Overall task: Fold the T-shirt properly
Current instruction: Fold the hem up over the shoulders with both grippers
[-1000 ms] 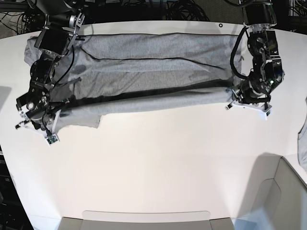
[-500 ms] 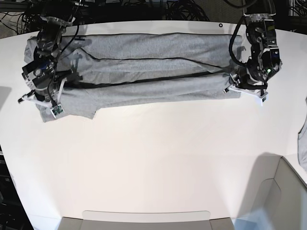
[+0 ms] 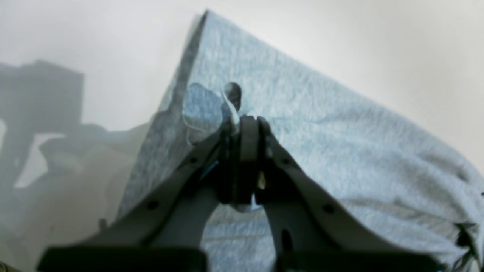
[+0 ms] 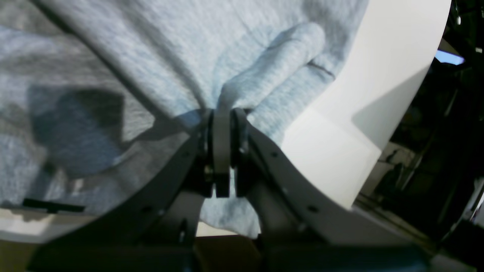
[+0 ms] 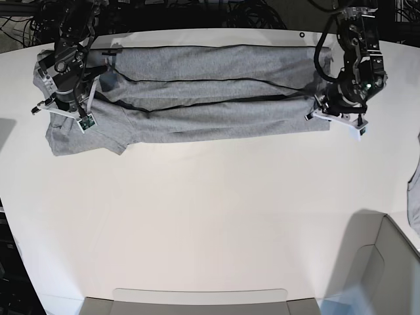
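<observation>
**A:** Which step are you on?

**B:** By my reading, the first lengthwise fold. The T-shirt (image 5: 197,92) lies as a long band along the table's (image 5: 210,223) far edge, reaching nearly from its far left corner to its far right corner. Your left hand (image 5: 335,118) is clenched on the cloth at the band's end by the far right corner; the left wrist view shows the jaws pinched tight over a corner of grey fabric. Your right hand (image 5: 62,108) is clamped on a gathered ridge of the T-shirt at the end by the far left corner.

**A:** What does the next move call for?

**B:** I judge you should bring both ends down together, keep the near edge straight, then let go with both hands at once. The sleeve end by the left edge looks bunched, so it may need smoothing before the next fold.

**A:** And the count?

**B:** One T-shirt, two hands, one table. One sliver of pale cloth (image 5: 414,203) also shows at the table's right edge, well apart from the T-shirt.
</observation>
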Controlling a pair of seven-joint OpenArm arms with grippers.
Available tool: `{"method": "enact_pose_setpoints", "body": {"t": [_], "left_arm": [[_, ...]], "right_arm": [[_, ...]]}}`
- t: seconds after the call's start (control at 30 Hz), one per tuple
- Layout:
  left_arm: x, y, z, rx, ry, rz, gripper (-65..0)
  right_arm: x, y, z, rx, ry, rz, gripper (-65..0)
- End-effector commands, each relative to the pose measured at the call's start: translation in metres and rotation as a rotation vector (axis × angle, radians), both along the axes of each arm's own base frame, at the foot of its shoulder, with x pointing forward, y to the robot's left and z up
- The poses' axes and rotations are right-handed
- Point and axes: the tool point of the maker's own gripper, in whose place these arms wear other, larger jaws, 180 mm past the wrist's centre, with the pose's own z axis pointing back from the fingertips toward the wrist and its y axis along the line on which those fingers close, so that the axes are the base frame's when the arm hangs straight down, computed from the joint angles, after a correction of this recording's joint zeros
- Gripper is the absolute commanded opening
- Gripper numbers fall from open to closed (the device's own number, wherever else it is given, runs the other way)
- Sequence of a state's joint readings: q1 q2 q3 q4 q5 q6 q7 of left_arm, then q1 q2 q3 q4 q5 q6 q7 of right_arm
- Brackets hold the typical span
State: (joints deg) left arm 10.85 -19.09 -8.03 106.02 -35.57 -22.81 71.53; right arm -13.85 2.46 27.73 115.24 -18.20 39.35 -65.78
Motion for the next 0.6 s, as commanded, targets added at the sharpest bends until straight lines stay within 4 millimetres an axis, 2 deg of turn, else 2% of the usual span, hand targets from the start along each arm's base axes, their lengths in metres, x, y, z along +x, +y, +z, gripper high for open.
{"method": "enact_pose_setpoints", "body": {"t": [0.0, 0.2, 0.27, 0.57], "left_arm": [[0.007, 0.004, 0.010, 0.014, -0.037, -0.002, -65.0], [-0.005, 0.004, 0.002, 0.014, -0.008, 0.000, -65.0], [-0.006, 0.004, 0.002, 0.014, -0.007, 0.000, -65.0], [-0.010, 0.004, -0.002, 0.012, 0.007, 0.002, -65.0]], "right_arm": [[0.000, -0.009, 0.008, -0.034, -0.010, -0.008, -65.0], [-0.016, -0.040, 0.011, -0.071, 0.000, -0.117, -65.0], [-0.021, -0.044, 0.010, -0.093, 0.018, -0.126, -65.0], [-0.027, -0.030, -0.003, -0.048, 0.037, -0.132, -65.0]]}}
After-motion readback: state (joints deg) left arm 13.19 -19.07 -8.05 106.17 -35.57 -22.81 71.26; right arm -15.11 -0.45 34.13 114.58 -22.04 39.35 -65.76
